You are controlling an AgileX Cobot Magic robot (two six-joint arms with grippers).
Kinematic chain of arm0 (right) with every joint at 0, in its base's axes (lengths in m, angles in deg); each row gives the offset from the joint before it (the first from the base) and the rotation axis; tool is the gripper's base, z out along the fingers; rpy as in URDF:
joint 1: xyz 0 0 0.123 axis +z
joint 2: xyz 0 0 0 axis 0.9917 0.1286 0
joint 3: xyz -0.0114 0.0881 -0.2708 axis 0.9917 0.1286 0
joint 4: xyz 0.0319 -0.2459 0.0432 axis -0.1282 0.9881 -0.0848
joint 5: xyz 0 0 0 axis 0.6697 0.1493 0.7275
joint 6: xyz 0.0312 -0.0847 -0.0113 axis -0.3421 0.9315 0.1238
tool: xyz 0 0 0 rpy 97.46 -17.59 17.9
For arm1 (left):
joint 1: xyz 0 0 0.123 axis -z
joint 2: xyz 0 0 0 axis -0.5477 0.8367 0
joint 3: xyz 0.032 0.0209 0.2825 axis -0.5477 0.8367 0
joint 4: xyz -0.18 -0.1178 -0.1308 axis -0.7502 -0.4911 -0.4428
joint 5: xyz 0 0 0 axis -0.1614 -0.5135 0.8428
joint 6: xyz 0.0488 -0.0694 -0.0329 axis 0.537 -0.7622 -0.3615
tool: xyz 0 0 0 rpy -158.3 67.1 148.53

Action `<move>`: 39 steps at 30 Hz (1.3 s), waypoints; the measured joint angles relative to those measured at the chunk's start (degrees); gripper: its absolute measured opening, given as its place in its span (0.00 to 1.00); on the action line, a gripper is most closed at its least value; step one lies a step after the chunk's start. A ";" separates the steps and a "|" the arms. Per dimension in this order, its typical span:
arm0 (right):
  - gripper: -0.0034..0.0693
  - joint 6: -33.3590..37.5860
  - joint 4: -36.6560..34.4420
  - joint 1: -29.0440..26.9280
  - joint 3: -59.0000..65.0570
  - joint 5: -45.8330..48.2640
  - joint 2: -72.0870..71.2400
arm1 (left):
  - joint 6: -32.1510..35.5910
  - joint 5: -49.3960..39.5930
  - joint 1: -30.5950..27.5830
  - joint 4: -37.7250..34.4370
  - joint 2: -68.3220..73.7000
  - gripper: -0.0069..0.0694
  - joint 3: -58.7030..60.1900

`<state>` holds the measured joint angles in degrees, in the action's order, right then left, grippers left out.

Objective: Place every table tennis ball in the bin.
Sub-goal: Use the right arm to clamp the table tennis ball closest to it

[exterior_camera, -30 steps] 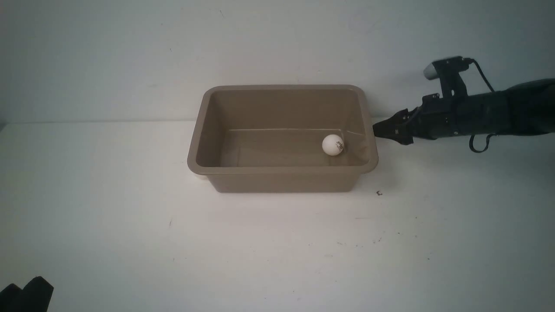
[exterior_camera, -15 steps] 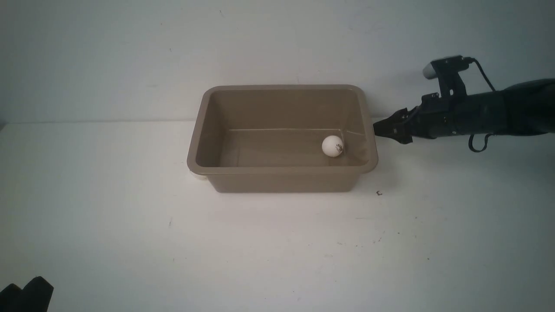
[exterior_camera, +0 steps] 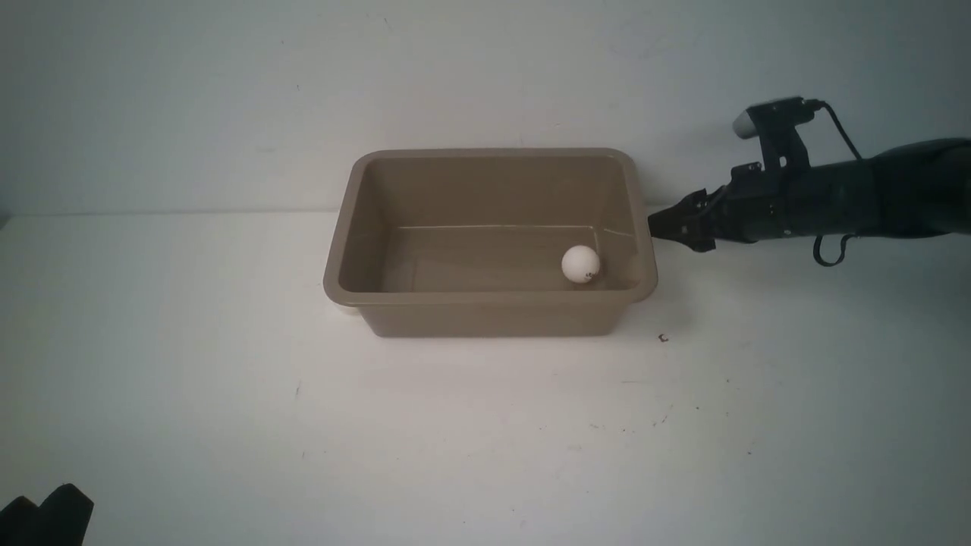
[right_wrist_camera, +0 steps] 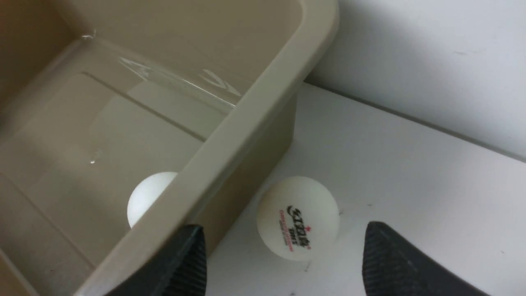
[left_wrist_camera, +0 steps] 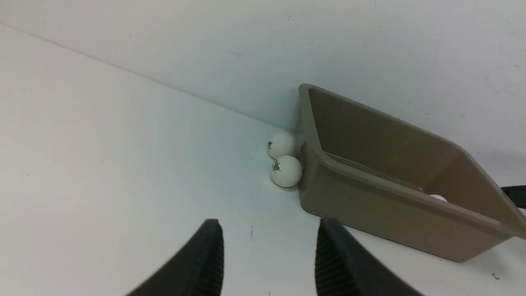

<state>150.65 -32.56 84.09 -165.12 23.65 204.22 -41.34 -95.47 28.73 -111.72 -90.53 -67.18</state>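
The right arm is stretching in level from the right side, wrist straight, with the right claw pointing left and sitting low. Its 2 fingers are standing wide apart, gripping nothing. The left claw is hanging at the near left corner, jaws parted and empty.

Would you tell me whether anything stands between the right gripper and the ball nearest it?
Nothing lies between the open right gripper and that ball, though the bin wall stands close beside the ball.
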 joint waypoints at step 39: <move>0.68 18.65 -1.16 0.49 -0.11 -0.34 5.51 | 0.38 0.00 0.00 0.00 0.00 0.47 0.00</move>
<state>169.30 -33.73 84.58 -165.23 23.31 209.73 -40.96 -95.47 28.73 -111.72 -90.53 -67.18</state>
